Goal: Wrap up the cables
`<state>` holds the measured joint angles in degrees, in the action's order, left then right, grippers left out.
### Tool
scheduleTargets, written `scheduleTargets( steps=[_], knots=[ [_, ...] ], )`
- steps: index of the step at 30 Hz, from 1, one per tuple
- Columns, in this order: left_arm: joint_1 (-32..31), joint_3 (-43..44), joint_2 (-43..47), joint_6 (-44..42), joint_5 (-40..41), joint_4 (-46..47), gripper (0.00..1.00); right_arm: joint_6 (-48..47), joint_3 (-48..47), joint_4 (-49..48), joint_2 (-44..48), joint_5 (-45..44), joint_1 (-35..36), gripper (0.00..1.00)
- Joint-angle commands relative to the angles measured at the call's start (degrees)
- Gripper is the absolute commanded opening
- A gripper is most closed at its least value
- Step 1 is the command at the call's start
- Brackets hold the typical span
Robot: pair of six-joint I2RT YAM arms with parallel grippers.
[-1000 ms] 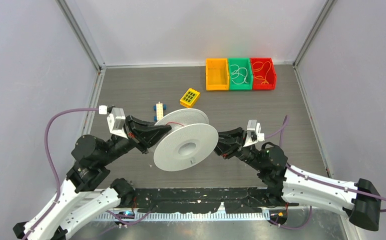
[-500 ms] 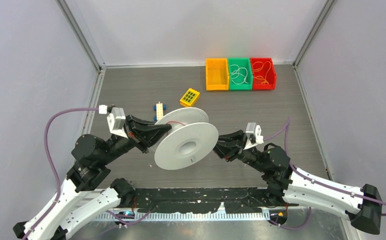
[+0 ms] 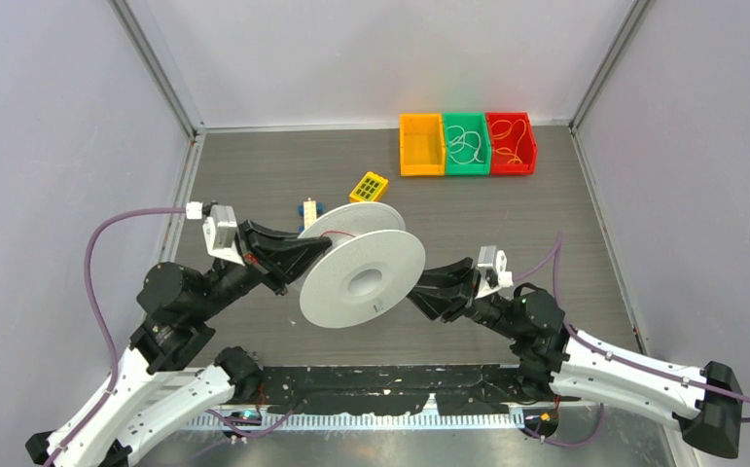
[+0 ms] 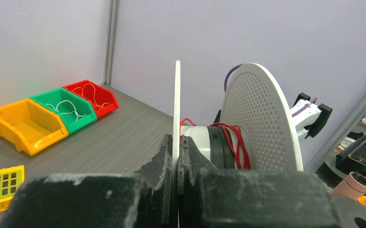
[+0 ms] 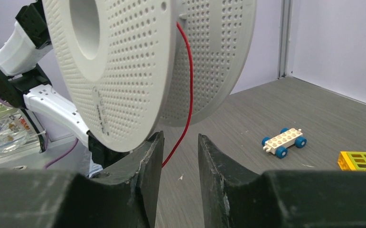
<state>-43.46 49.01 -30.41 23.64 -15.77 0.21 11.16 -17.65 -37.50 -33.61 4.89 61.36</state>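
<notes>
Grey wood-grain worktop (image 3: 254,175), walled on three sides, carrying the following from left to right. Left pincer (image 4: 176,142): black, raised over the worktop's left half, jaws closed tight on the rim of one flange of the spool. Toy wheeled chassis (image 3: 308,211): white with blue wheels, lying on the worktop behind the spool, left of centre. Spool (image 3: 361,279): white, two round perforated flanges on a pale hub, held in the air on edge above the middle of the worktop, one flange turned toward the near edge. Cable (image 5: 191,80): thin and red, several turns wound on the hub between the flanges; one strand leaves a notch at the rim of the near flange and hangs down into the gap of the right pincer, where it is not clear whether it touches either finger. Yellow grid block (image 3: 369,186): flat, with green-looking cells, just behind the spool. Right pincer (image 5: 178,140): black, just beside the spool's lower right edge, jaws parted, clamping nothing. Orange bin (image 3: 421,144), green bin (image 3: 465,143) and red bin (image 3: 511,142): side by side, touching, at the far right corner; pale wires lie in the green one, orange wires in the red one.
</notes>
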Motion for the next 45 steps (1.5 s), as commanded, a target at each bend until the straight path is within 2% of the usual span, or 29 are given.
scheduleTargets(
  steps=[1,3,6,12,19,25,30,34,39,42,45],
  knots=[
    [0.3,0.6,-0.1,1.7,2.4,7.3,0.0,0.6,0.7,-2.4,1.9,3.7,0.4,0.38],
    [0.3,0.9,0.0,1.8,2.4,7.1,0.0,-0.4,1.0,-1.5,2.6,6.6,0.4,0.4],
    [0.3,1.7,-0.1,2.1,2.0,6.3,0.0,-5.4,1.3,4.8,4.0,10.8,0.4,0.48],
    [0.3,2.7,-0.2,4.5,0.9,4.9,0.0,-14.3,1.4,14.3,8.6,11.6,0.4,0.54],
    [0.3,3.7,-1.5,5.3,-2.2,3.6,0.0,-16.6,-0.9,19.3,13.9,3.9,0.4,0.54],
    [0.3,10.8,-4.8,-1.3,-3.4,-10.5,0.0,-14.3,-4.7,23.4,19.3,-6.4,0.4,0.54],
    [0.3,14.4,-7.3,-5.3,-6.7,-19.0,0.0,-16.2,-14.1,29.9,21.1,-9.7,0.4,0.54],
    [0.3,17.8,-10.5,-8.5,-13.6,-25.1,0.0,-24.5,-25.7,36.1,15.2,-3.4,0.4,0.54],
    [0.3,22.7,-15.2,-11.0,-23.2,-33.8,0.0,-34.2,-40.6,45.9,2.2,2.5,0.4,0.52],
    [0.3,23.2,-16.9,-13.8,-25.2,-38.3,0.0,-32.0,-44.9,44.1,-5.2,3.0,0.4,0.53],
    [0.3,22.1,-17.3,-15.5,-25.8,-39.5,0.0,-24.9,-54.8,49.4,-13.3,3.1,0.4,0.54]
  ],
)
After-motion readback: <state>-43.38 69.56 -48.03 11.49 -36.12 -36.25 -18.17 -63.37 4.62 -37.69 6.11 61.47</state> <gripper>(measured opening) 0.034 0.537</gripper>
